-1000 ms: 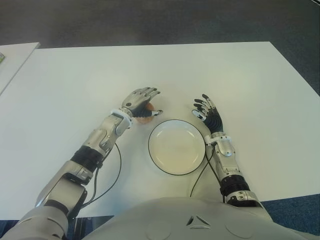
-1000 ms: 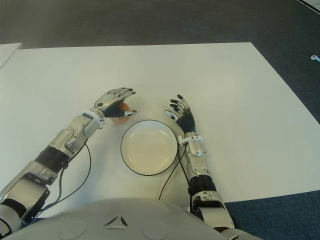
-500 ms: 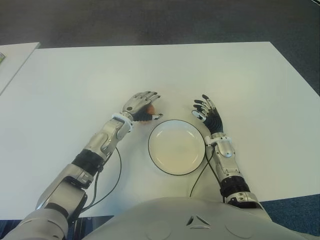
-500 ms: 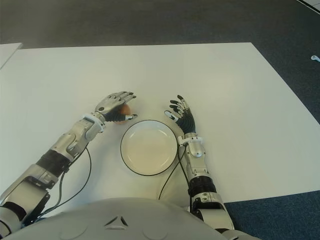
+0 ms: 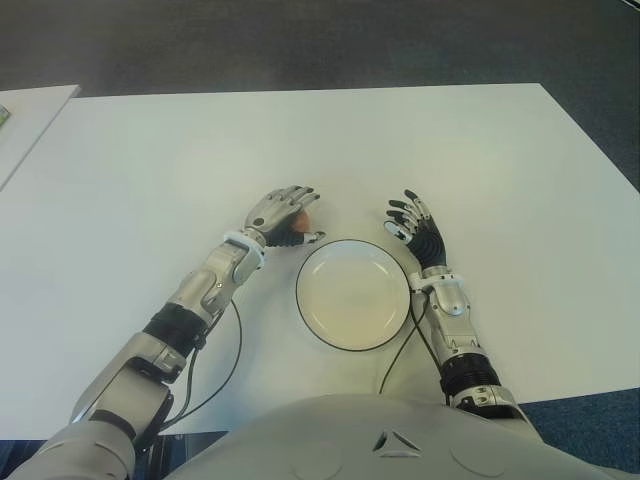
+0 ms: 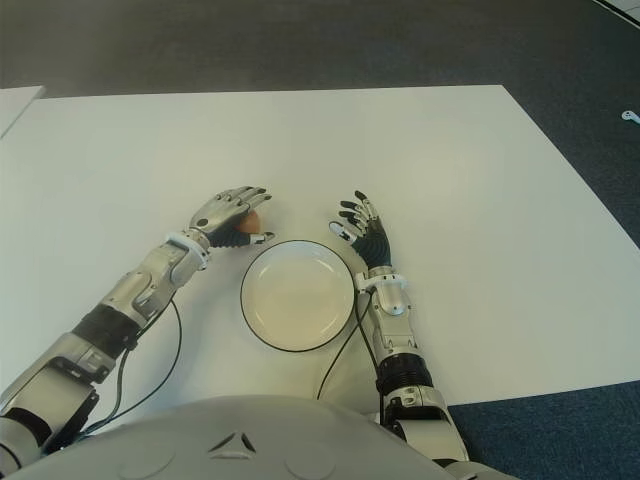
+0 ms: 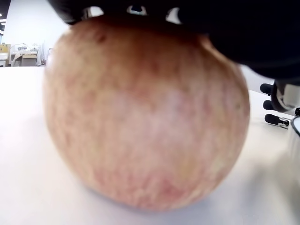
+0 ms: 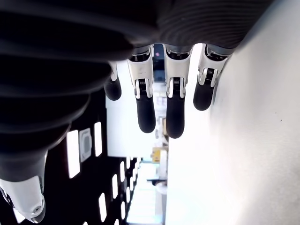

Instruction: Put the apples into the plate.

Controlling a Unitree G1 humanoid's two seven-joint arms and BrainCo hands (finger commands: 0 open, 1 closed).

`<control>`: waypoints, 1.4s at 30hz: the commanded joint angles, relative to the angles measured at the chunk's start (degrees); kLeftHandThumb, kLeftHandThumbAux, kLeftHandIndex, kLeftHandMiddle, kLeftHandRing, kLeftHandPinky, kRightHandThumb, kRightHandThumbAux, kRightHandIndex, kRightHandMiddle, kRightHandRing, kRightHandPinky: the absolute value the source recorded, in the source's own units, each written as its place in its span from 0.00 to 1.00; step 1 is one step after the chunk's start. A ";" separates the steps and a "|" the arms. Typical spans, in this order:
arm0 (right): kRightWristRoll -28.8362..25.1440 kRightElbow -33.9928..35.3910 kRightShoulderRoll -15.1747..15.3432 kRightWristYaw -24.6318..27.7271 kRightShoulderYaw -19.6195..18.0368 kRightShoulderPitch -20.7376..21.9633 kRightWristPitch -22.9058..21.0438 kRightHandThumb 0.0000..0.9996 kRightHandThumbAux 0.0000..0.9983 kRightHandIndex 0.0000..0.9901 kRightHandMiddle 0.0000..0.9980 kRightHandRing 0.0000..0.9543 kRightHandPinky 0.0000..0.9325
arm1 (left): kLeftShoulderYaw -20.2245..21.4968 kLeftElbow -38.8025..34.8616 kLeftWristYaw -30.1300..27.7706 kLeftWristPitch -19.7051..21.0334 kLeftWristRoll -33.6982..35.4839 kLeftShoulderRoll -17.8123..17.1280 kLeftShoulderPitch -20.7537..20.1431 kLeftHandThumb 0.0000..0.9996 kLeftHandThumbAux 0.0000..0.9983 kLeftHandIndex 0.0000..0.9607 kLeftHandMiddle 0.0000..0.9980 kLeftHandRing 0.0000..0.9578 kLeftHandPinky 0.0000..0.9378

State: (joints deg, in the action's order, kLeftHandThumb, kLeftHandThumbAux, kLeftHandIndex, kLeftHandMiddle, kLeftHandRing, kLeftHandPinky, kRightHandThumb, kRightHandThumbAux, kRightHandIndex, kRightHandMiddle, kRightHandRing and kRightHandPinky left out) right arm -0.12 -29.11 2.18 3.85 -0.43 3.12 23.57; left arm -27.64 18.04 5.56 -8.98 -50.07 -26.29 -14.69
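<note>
Just left of the plate (image 5: 353,293): your left hand (image 5: 283,213) cups the apple (image 5: 297,221) on the tabletop (image 5: 150,180).
Open fingers surround it for transfer; your right hand (image 5: 414,224), fingers spread and empty, shows right of the plate.

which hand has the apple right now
The left hand, just beyond the plate's left rim, is open around the apple, which sits on the table. The right hand, beyond the plate's right rim, has fingers spread and holds nothing.
</note>
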 commanded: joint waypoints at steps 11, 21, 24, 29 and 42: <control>0.52 -3.90 -0.45 -0.03 0.59 -4.99 -4.49 0.14 0.64 0.05 0.24 0.28 0.23 | -1.08 2.94 1.18 -0.18 -1.35 -0.90 1.26 0.26 0.24 0.00 0.00 0.00 0.00; -0.19 -3.35 -0.34 0.59 0.31 -5.13 -5.00 0.14 0.62 0.06 0.25 0.29 0.24 | -1.71 6.63 2.52 -0.97 -1.59 -1.23 1.09 0.26 0.25 0.00 0.00 0.00 0.00; -0.45 -3.05 -0.33 0.78 0.20 -5.23 -5.28 0.14 0.63 0.06 0.26 0.29 0.24 | -1.85 7.28 2.98 -1.12 -1.62 -1.22 1.05 0.25 0.25 0.00 0.00 0.00 0.00; -0.25 -2.71 -0.24 0.50 0.18 -5.39 -5.58 0.13 0.63 0.07 0.27 0.30 0.24 | -2.17 9.03 3.89 -0.97 -2.06 -1.28 0.82 0.23 0.26 0.00 0.00 0.00 0.00; -0.01 -1.91 -0.12 0.35 0.19 -5.91 -5.57 0.13 0.63 0.07 0.25 0.29 0.22 | -2.35 15.36 7.84 0.29 -2.61 -1.63 -0.81 0.13 0.34 0.00 0.00 0.00 0.00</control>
State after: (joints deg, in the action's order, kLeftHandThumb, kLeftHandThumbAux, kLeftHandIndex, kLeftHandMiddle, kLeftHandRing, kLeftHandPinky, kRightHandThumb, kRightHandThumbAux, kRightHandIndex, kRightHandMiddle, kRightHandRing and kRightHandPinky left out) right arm -0.33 -27.57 2.24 4.27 -0.29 2.20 22.19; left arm -29.00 28.35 14.20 -11.22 -51.29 -26.94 -17.52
